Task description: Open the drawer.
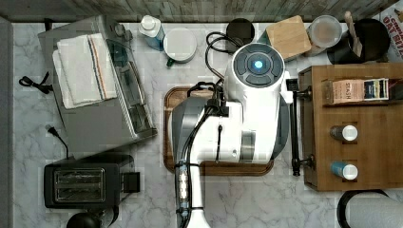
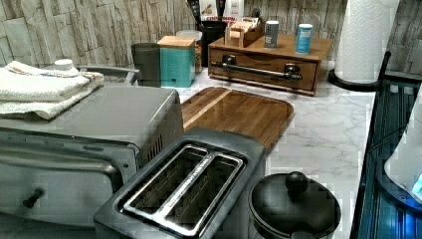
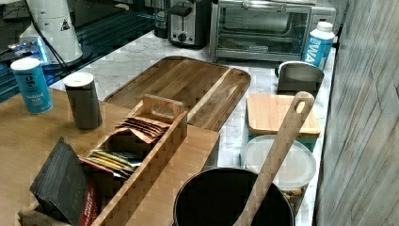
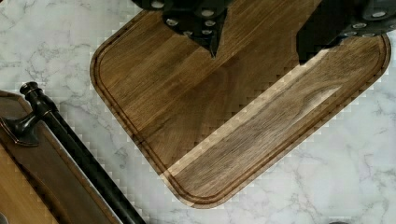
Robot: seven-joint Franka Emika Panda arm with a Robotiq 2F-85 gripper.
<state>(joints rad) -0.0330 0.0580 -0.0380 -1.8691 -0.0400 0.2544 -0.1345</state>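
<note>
The drawer [image 2: 256, 76] is the front of a low wooden box at the back of the counter in the left view, and it sits flush and shut. Its black bar handle [image 2: 259, 72] runs across the front on two knobbed mounts. From above, the handle [image 1: 294, 128] lies along the box's left side, just right of my white arm [image 1: 237, 123]. The wrist view has the drawer front [image 4: 37, 172] and handle [image 4: 79, 156] off to one side. My gripper [image 4: 259, 53] hangs open above the dark cutting board [image 4: 233, 116], apart from the handle, with nothing between its fingers.
Two spice shakers [image 1: 344, 133] and a tea box [image 1: 361, 90] stand on the drawer box. A toaster oven [image 1: 100, 90] and toaster [image 1: 85, 185] fill the top view's left. Canisters [image 1: 287, 35] line the back wall. A paper towel roll [image 2: 366, 40] stands beside the box.
</note>
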